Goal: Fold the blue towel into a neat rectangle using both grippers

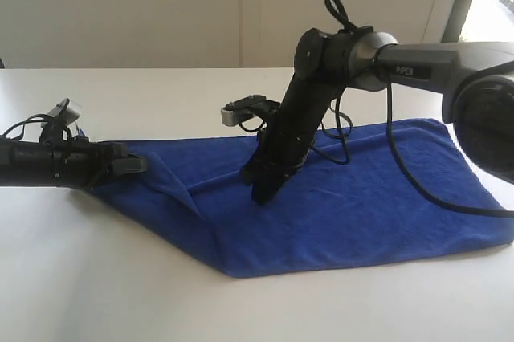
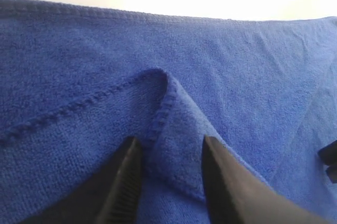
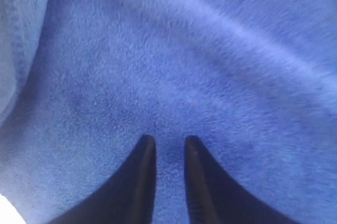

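Left wrist view: the left tool [image 2: 169, 141] is released, astride a hemmed ridge of the fuzzy blue towel [image 2: 247, 61]. The right tool [image 3: 169, 139] touches the pile; its grip is unclear.

Your blue towel [image 1: 361, 197] is soft cloth with a fuzzy, matt pile, and its hem [image 2: 79, 103] carries a raised row of stitching. The left end effector [image 2: 168, 148] and right end effector [image 3: 169, 142] look like matt black plastic, finely ribbed on the inner faces. The surface [image 1: 120, 278] is white, smooth and faintly glossy. The right arm's casing [image 1: 450, 65] has a dull grey sheen.
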Motion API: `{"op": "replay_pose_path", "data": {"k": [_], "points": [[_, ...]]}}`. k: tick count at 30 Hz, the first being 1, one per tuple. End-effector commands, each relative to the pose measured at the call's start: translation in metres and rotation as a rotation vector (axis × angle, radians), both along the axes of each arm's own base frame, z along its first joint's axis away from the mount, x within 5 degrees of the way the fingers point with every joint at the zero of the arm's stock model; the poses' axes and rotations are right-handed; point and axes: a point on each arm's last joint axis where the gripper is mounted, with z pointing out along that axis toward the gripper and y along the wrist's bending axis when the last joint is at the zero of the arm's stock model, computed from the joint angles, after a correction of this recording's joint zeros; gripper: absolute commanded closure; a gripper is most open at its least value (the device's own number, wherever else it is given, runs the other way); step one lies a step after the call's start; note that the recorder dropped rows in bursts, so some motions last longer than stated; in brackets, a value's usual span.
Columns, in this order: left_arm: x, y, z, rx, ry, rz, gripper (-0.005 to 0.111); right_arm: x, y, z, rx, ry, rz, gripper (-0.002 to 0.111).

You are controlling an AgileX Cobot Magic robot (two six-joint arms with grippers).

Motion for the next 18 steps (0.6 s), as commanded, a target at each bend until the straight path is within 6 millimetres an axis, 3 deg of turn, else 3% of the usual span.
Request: {"op": "replay_pose_path", "data": {"k": [1,6,11,15,18], "points": [[0.0015,-0.0023,0.0037,-0.020,-0.020,-0.006,0.076,-0.0036,0.0029,-0.0135,0.002,0.050,0.032,0.101],[0.0015,-0.0023,0.0037,-0.020,-0.020,-0.006,0.079,-0.0065,0.0104,-0.0192,-0.002,0.059,0.050,0.108],[0.0022,-0.0021,0.0041,-0.027,-0.020,0.006,0.081,-0.0061,0.0115,-0.0193,-0.001,0.051,0.052,0.108],[0.0024,-0.0021,0.0043,-0.029,-0.020,0.009,0.103,-0.0059,0.0115,-0.0193,-0.001,0.048,0.051,0.108],[0.0017,-0.0023,0.0063,-0.021,-0.027,-0.004,0.107,-0.0056,0.0101,-0.0199,-0.017,0.042,0.058,0.108]]}}
